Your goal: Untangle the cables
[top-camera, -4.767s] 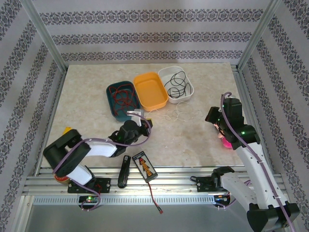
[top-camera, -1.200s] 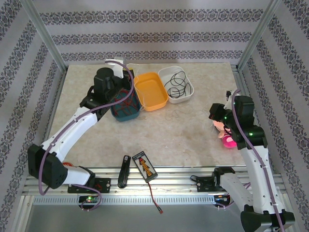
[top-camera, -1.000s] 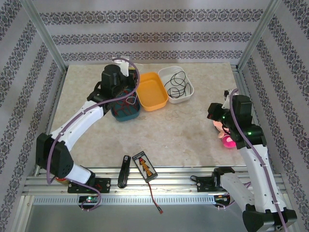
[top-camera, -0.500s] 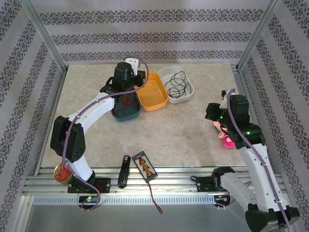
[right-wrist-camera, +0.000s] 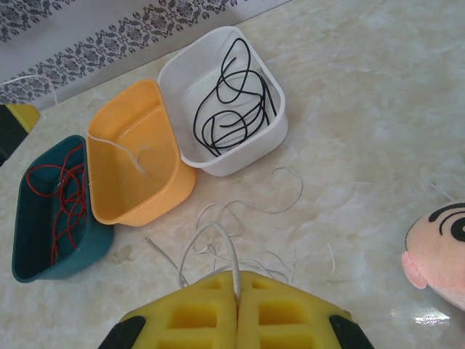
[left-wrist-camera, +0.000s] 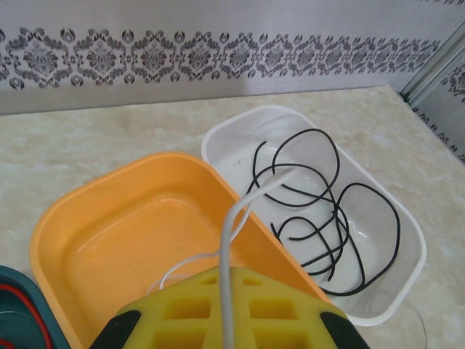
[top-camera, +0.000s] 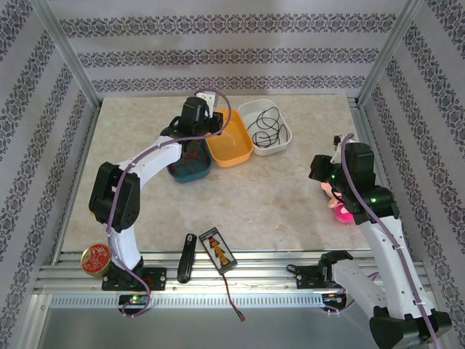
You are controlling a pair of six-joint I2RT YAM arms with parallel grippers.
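- Bright, even light falls from above; shadows on the marble table [top-camera: 290, 211] are short and soft
- Small glare spots glint on the tabletop beside the plush toy [right-wrist-camera: 439, 247], and a sheen lies in the orange tray [left-wrist-camera: 145, 233]
- The left gripper [left-wrist-camera: 225, 313], close to its lens, looks slightly soft; the tray beyond is sharp

The left gripper [top-camera: 208, 122] hangs over the left edge of the orange tray [top-camera: 234, 142], its jaws seemingly closed; the teal tray [top-camera: 190, 174] beside it holds the red cable [top-camera: 193, 152]; the white tray [top-camera: 280, 138] holds the black cable [top-camera: 264, 129]; a pale cable is held in the left gripper, and more pale cable [top-camera: 266, 171] lies on the desk [top-camera: 145, 196].
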